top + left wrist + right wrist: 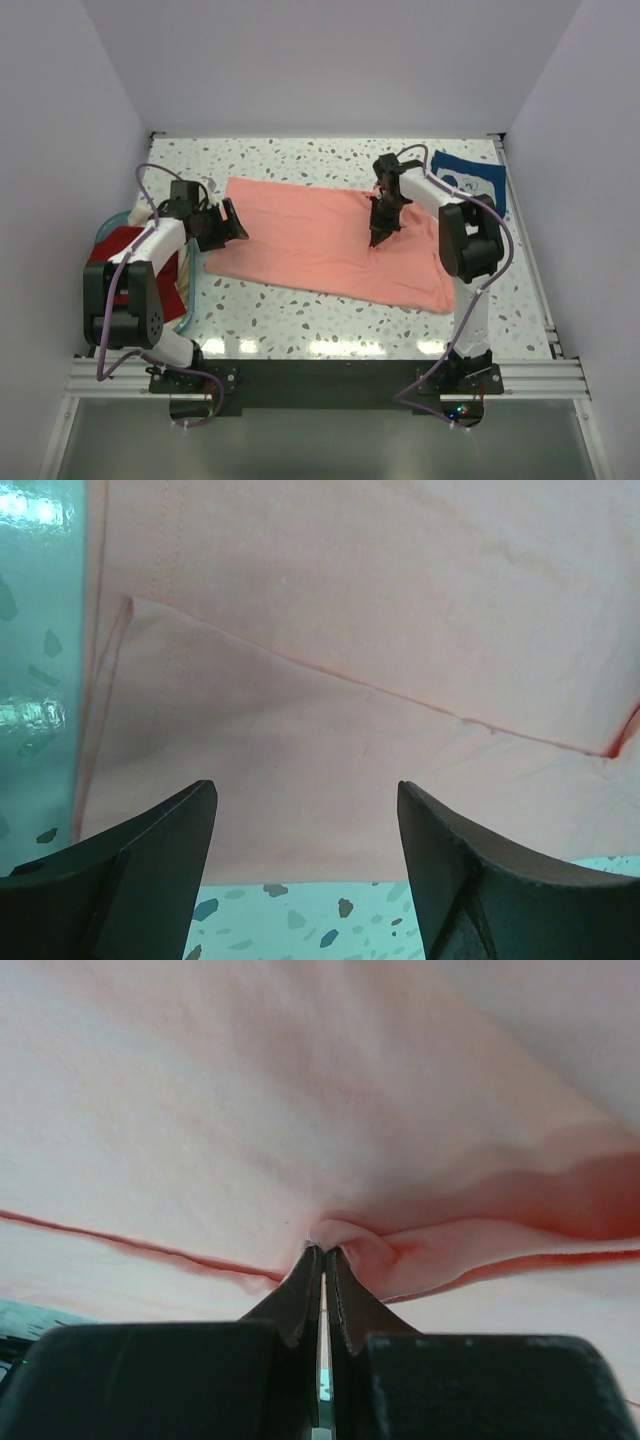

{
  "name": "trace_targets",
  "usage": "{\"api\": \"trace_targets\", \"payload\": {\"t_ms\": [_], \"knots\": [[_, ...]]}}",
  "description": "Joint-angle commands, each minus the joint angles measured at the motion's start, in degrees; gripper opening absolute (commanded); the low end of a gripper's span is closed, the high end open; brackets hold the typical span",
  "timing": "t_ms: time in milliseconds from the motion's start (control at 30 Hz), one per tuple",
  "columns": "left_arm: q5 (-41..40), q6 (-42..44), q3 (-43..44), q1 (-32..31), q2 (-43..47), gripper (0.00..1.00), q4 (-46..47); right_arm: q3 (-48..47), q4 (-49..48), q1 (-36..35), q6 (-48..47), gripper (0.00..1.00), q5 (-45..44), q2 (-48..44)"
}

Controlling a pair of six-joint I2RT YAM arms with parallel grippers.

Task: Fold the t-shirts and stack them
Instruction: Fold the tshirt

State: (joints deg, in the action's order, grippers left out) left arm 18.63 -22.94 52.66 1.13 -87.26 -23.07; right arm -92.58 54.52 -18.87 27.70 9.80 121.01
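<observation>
The salmon-pink t-shirt (320,245) lies spread flat across the middle of the table. My left gripper (236,222) is open at the shirt's left edge. In the left wrist view (303,792) its fingers (165,850) straddle the near hem of the pink cloth (350,630) without holding it. My right gripper (380,236) is shut on a pinched fold of the pink shirt near its middle right. The right wrist view (322,1250) shows the cloth (300,1110) bunched at the fingertips. The navy blue printed t-shirt (472,180) lies at the far right corner.
A teal basket (188,314) stands at the left edge behind my left arm. It holds a dark red shirt (125,245) and a cream one (186,266). White walls close in the table on three sides. Speckled tabletop (300,320) shows in front of the pink shirt.
</observation>
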Motion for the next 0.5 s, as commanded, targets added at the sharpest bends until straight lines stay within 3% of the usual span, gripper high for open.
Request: {"api": "trace_targets", "payload": {"t_ms": [0,267,300,433,467], "knots": [[-0.53,0.97,2.36,0.54,-0.01,0.78,-0.22,-5.24,2.08,-0.29,-1.25,0.0,-0.66,1.77],[-0.44,0.62,2.62,0.54,-0.1,0.78,-0.22,-9.55,1.82,-0.2,0.42,0.03,-0.93,3.71],[-0.61,0.53,2.62,0.54,-0.01,0.78,-0.05,-9.64,1.64,-0.29,0.68,0.06,-0.93,3.62],[-0.18,0.61,3.58,0.46,-0.1,0.77,0.57,-8.94,-0.2,-0.29,2.35,0.37,-0.4,1.6],[0.09,0.53,3.76,0.28,-0.27,0.77,0.74,-9.11,-0.64,-0.2,2.44,0.4,-0.14,1.07]]}}
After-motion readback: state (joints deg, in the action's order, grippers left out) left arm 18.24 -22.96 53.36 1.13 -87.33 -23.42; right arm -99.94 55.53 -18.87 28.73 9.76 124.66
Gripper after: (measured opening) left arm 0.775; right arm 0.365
